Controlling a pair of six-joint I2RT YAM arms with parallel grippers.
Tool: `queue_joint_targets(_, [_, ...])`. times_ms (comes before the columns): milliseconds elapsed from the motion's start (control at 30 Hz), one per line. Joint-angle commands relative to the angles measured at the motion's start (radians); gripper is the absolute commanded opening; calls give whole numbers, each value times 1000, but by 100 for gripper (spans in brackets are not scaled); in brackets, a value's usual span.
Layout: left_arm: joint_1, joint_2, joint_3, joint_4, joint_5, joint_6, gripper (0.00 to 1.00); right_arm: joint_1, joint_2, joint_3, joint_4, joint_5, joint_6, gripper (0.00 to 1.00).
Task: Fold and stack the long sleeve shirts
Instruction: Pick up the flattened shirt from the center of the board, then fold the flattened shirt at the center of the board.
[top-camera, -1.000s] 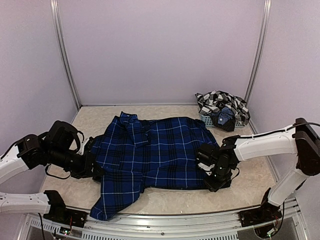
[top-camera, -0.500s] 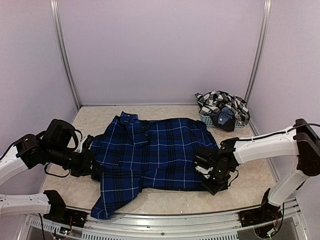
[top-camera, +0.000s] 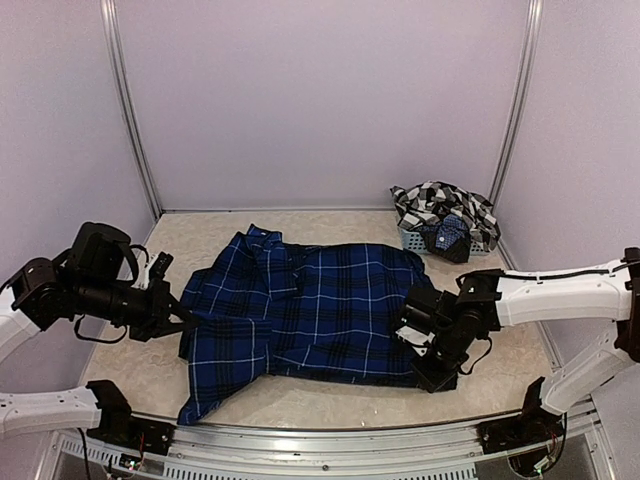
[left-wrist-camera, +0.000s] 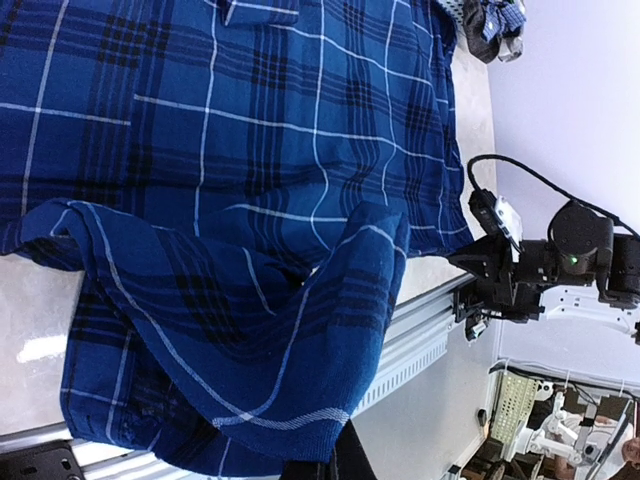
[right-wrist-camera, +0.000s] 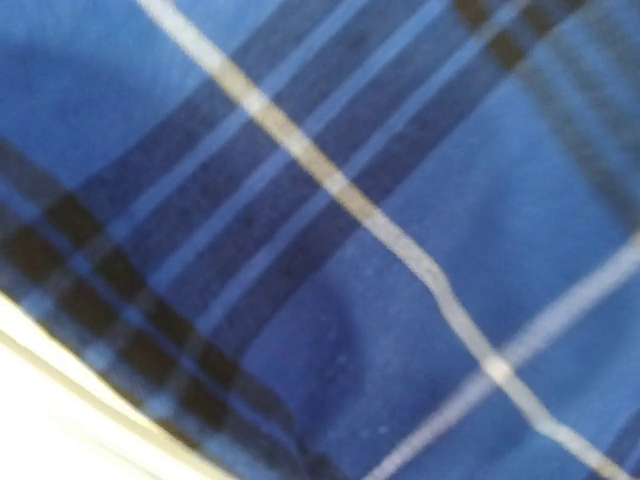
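The navy blue plaid shirt (top-camera: 320, 310) lies spread across the middle of the table, collar toward the left. My left gripper (top-camera: 183, 318) is shut on its left edge and holds that cloth raised. In the left wrist view the blue fabric (left-wrist-camera: 250, 300) hangs in a fold over my dark fingertips (left-wrist-camera: 345, 462). My right gripper (top-camera: 428, 368) sits low on the shirt's near right hem, shut on the cloth. The right wrist view shows only blurred blue plaid (right-wrist-camera: 380, 260), with the fingers hidden. A black-and-white checked shirt (top-camera: 440, 205) is heaped at the back right.
A small grey-blue mesh basket (top-camera: 412, 240) stands under the checked shirt in the back right corner. The metal rail (top-camera: 320, 450) runs along the near table edge. Purple walls close in the back and both sides.
My left gripper has drawn back to the left and up, pulling the shirt's left side and sleeve with it. The right gripper has closed on the right hem and risen slightly.
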Motion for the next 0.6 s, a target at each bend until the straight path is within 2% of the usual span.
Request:
queue_joint_targets(0, [80,42,30,116,4,34,0,-67,5,68,-21,3,-12,0])
queue_joint_targets(300, [397,59,-66,253,156,132,0,-263,137,186,9,42,-202,0])
queue_joint_targets(567, [451,172,-76,419,146,173,0,-333,318,351,4,60,-328,0])
